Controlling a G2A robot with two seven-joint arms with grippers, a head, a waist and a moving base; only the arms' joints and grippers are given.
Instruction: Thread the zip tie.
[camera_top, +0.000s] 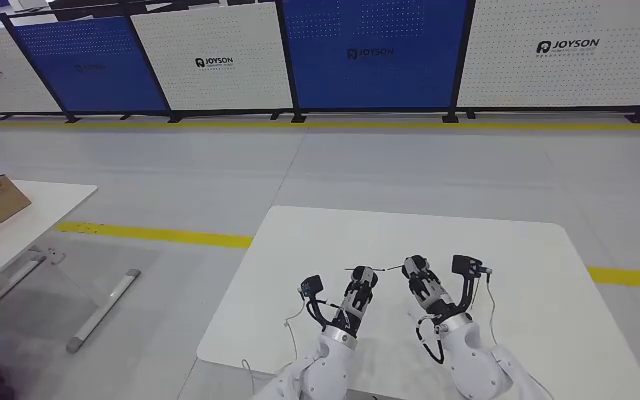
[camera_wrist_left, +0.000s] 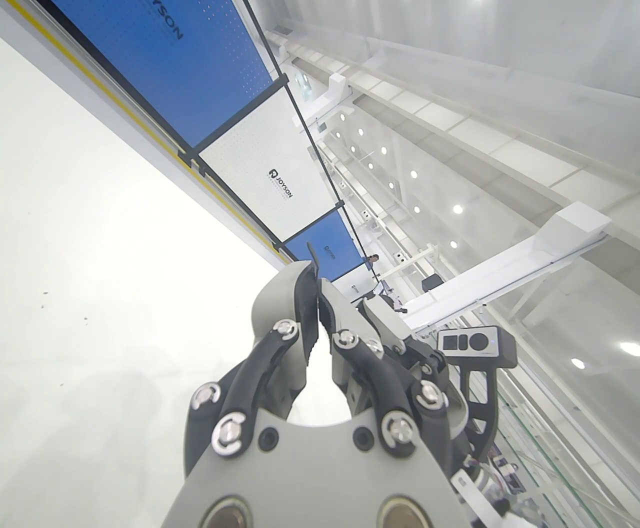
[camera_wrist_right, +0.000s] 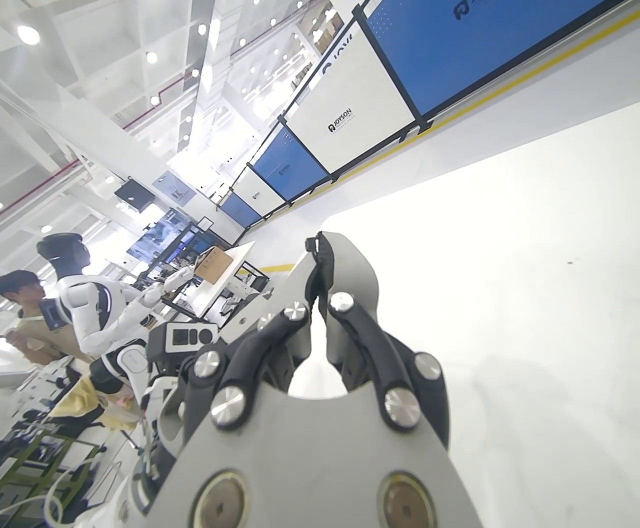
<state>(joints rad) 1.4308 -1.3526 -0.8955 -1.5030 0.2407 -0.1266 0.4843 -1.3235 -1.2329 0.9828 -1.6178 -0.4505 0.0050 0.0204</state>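
The left gripper (camera_wrist_left: 317, 282) is clenched on a thin, flat black zip tie (camera_wrist_left: 312, 255), whose narrow end pokes just past the ribbed black finger pads (camera_wrist_left: 305, 297). The right gripper (camera_wrist_right: 320, 260) sits close beside it above the smooth white table (camera_top: 500, 250). It is also pinched tight, with a small black bit of the tie at its tips, and a thin dark line spans the gap between the two.
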